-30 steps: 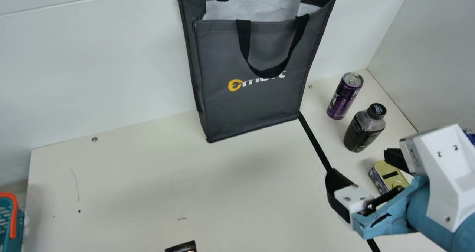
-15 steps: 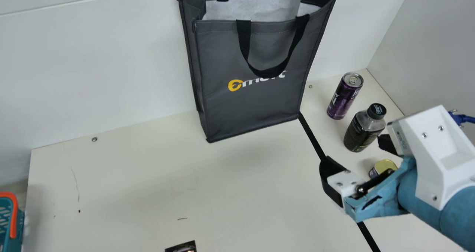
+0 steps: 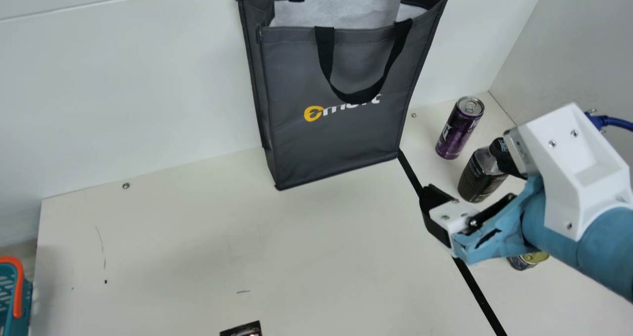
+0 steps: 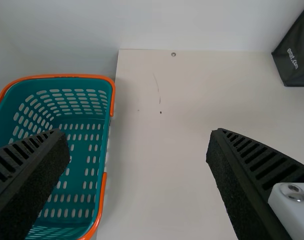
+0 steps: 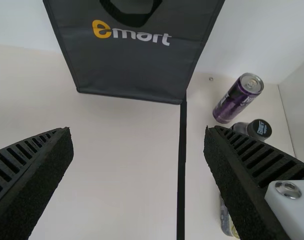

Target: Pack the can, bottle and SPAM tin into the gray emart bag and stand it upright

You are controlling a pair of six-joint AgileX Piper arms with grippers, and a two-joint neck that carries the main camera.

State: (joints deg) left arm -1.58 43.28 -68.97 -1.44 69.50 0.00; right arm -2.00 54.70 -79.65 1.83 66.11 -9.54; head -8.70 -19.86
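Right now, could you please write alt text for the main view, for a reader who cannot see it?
A gray emart bag stands upright with its mouth open before a white wall. To its right stand a purple can and a dark bottle, with the open right gripper near the bottle and the SPAM tin partly hidden by the arm.

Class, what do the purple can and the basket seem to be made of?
The purple can looks like thin metal with a glossy print, judging by its silvery top and pull tab. The basket seems moulded plastic, evenly coloured, with slotted walls.
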